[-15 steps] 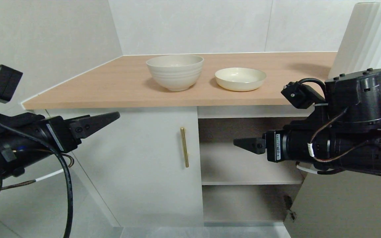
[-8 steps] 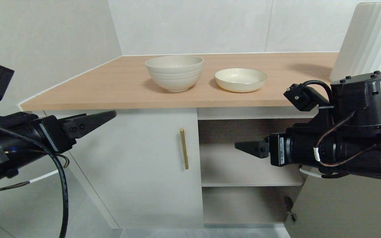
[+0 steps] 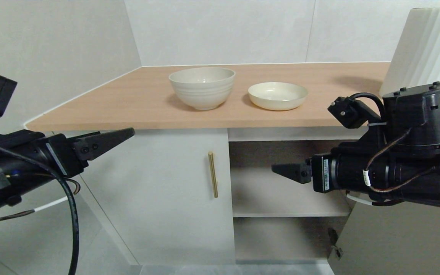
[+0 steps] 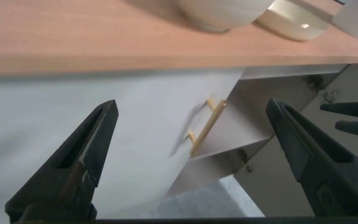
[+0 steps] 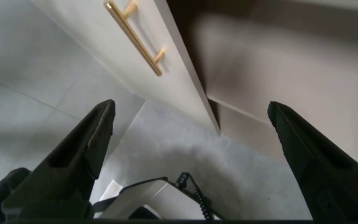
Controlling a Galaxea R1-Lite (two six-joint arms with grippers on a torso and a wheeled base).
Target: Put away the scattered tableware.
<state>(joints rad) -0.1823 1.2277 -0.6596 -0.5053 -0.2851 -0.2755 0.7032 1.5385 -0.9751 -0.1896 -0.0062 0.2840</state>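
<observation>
Deep bowl (image 3: 202,87) and shallow dish (image 3: 277,95) are sitting side by side, not touching, on the wooden counter (image 3: 128,103). Left gripper (image 3: 122,135) is hovering just below the counter edge, before the closed cabinet door (image 3: 159,198), jaws spread wide and holding nothing; the bowl is lying above it, to its right. Right gripper (image 3: 283,170) is hanging before the open shelf (image 3: 273,208), jaws wide and empty, beneath the dish.

Under the desk (image 3: 128,103), the cabinet (image 3: 281,133) stands open on its right half, its shelf (image 3: 281,210) reachable from the front beside the swung-out door (image 3: 395,240). The closed left door (image 3: 159,198) and gold handle (image 3: 213,173) block the other half. Up top, a gap separates bowl (image 3: 202,87) and dish (image 3: 277,94); the lamp (image 3: 426,46) crowds the right end.
</observation>
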